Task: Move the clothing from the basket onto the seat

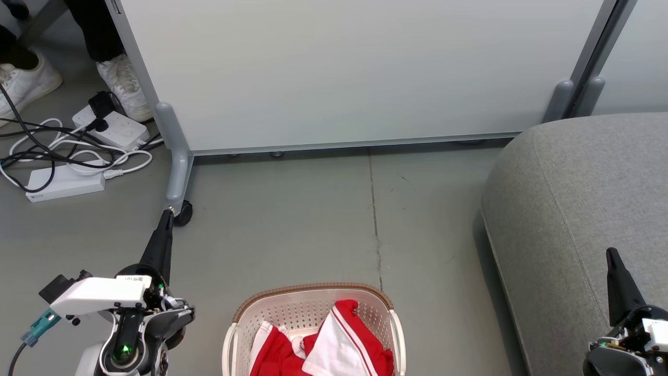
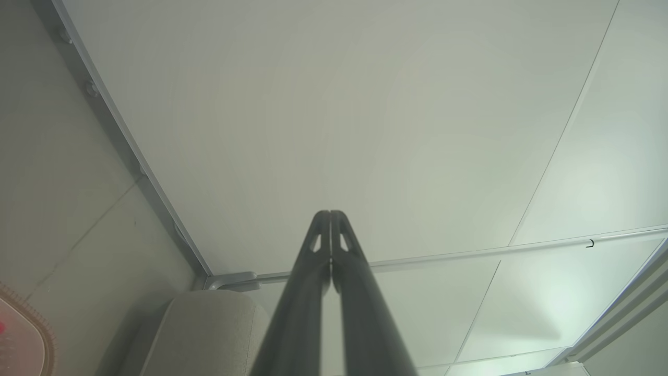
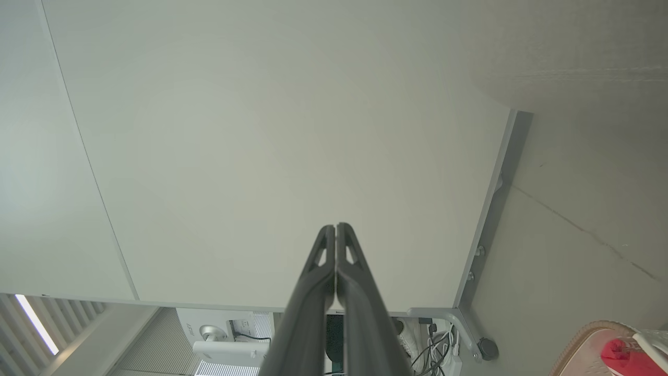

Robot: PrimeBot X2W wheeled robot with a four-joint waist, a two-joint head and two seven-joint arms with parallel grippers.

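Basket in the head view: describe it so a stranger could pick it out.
From the large grey fabric sofa cushion on the right, look left to the bottom edge: an oval cream-white perforated plastic basket. Its brown woven-look rim and the red-and-white clothing inside set it apart.

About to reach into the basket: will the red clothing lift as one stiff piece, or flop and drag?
The clothing lies crumpled in soft folds, so it will probably hang limp from a pinch. The pieces overlap in the basket, so lifting one may drag another along. It looks thin, so likely light.
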